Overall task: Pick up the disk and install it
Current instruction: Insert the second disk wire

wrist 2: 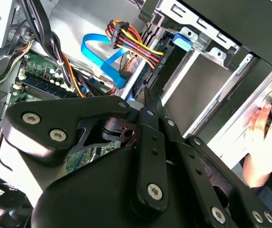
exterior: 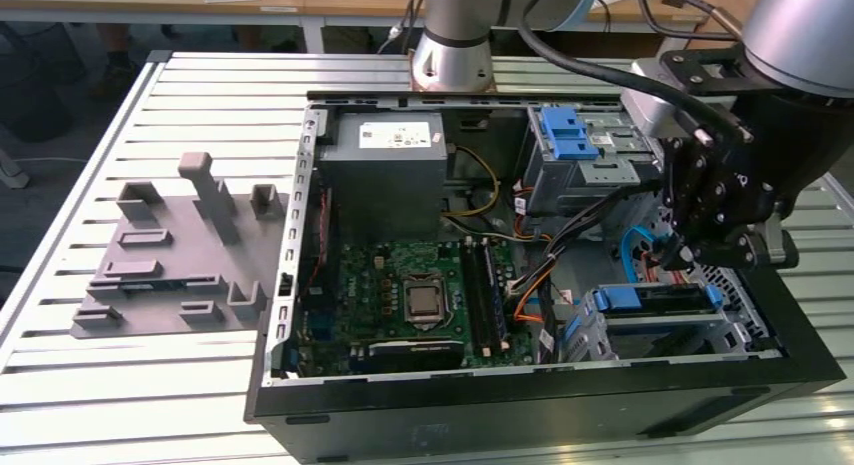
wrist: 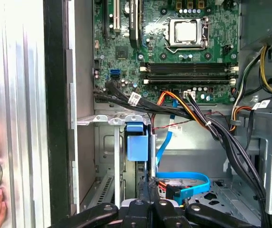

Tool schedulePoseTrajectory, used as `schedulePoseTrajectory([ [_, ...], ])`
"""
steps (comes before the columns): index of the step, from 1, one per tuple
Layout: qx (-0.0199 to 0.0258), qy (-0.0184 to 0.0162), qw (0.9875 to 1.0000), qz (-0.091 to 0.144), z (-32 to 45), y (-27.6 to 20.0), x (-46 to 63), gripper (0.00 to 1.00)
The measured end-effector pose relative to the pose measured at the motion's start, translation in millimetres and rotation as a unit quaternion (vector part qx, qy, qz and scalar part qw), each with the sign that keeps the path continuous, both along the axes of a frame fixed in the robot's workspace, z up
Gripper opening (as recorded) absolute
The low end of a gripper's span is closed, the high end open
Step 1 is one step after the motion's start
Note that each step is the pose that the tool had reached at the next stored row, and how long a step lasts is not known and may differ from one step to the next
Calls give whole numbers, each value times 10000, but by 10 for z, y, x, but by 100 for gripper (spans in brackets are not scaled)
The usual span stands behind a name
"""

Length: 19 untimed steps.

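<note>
You get bright, even overhead light on the table (exterior: 80,385), with soft shadows inside the case (exterior: 534,405). In the second wrist view the gripper (wrist 2: 148,102) looms close and slightly soft, and metal glares pale

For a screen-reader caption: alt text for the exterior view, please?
A robot arm's black tool hangs inside an open computer case, above a blue-framed disk near the exterior view's right. A grey plastic holder lies on the slatted table.
</note>
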<state>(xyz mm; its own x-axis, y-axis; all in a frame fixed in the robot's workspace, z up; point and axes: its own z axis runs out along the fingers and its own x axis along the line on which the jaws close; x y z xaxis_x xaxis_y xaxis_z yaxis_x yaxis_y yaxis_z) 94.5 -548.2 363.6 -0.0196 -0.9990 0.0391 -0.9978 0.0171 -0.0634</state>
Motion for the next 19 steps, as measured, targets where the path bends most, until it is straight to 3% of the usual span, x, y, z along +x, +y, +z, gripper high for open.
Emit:
schedulePoseTrajectory([
  [6, 3, 1, 10000, 1, 55, 18, 1, 11],
  [14, 3, 7, 10000, 0, 59, 105, 0, 11],
  [16, 3, 20, 10000, 0, 59, 124, 0, 11],
  [19, 3, 75, 10000, 0, 59, 152, 0, 11],
])
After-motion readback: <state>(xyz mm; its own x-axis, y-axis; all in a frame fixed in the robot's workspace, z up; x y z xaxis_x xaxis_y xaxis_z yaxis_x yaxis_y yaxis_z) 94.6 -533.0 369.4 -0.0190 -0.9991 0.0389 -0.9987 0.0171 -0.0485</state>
